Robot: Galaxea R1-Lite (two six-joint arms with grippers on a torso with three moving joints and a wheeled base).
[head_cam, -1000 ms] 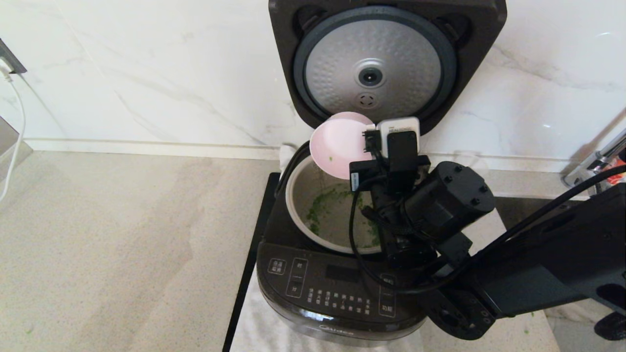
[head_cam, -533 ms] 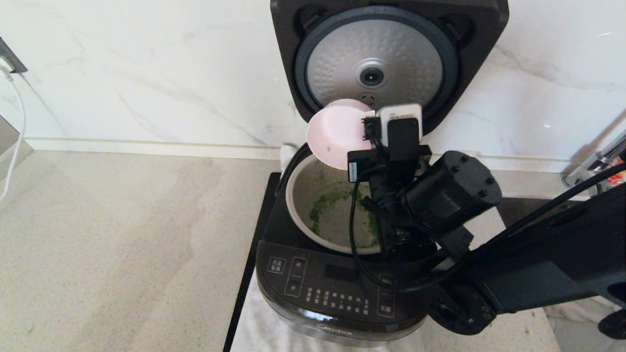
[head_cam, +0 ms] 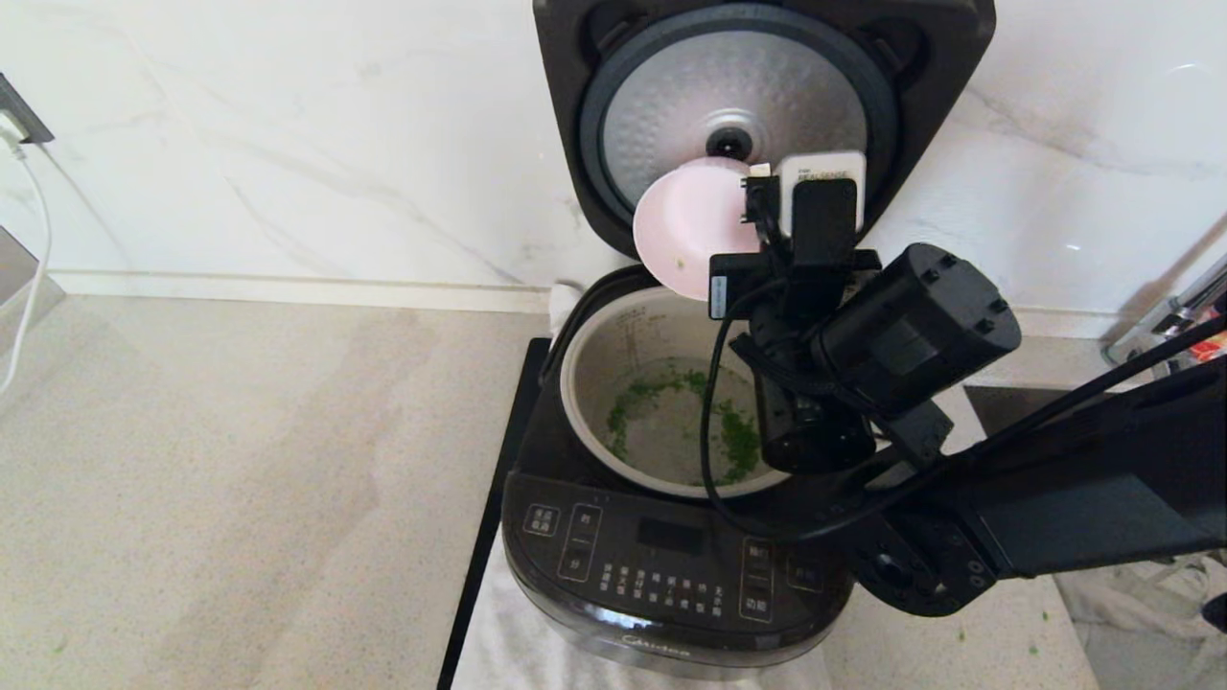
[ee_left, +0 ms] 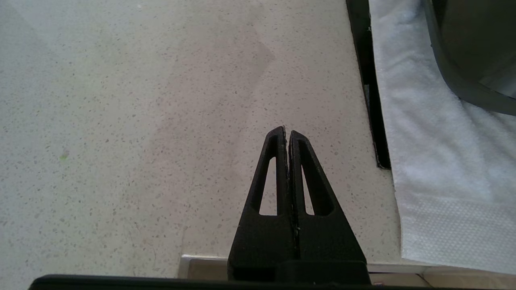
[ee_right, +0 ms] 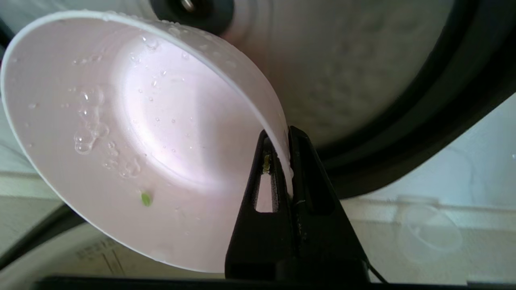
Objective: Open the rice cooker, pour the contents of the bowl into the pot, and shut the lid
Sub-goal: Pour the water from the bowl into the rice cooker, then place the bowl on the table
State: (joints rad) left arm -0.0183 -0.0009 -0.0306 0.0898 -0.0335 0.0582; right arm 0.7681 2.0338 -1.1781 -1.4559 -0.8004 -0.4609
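Observation:
The black rice cooker (head_cam: 671, 575) stands with its lid (head_cam: 757, 86) raised, the dimpled silver plate facing me. Chopped green bits (head_cam: 733, 441) lie in a little water in the grey-beige pot (head_cam: 590, 383). Above the pot's far edge, my right gripper (ee_right: 282, 135) is shut on the rim of the pale pink bowl (head_cam: 685, 225) (ee_right: 133, 137), which is tipped on its side. The bowl holds only droplets and one green speck (ee_right: 146, 198). My left gripper (ee_left: 287, 131) hangs shut over bare counter, left of the cooker, holding nothing.
A white towel (ee_left: 427, 161) lies under the cooker on a black-edged mat (ee_left: 369, 88). A clear plastic cup (ee_right: 429, 233) stands by the wall to the right of the cooker. A white cable (head_cam: 29, 240) hangs at the far left. The speckled counter (head_cam: 240, 479) stretches leftward.
My right gripper has lifted the tipped bowl up and a little to the right, away from the pot's rim toward the lid. More of the pot's green contents now shows.

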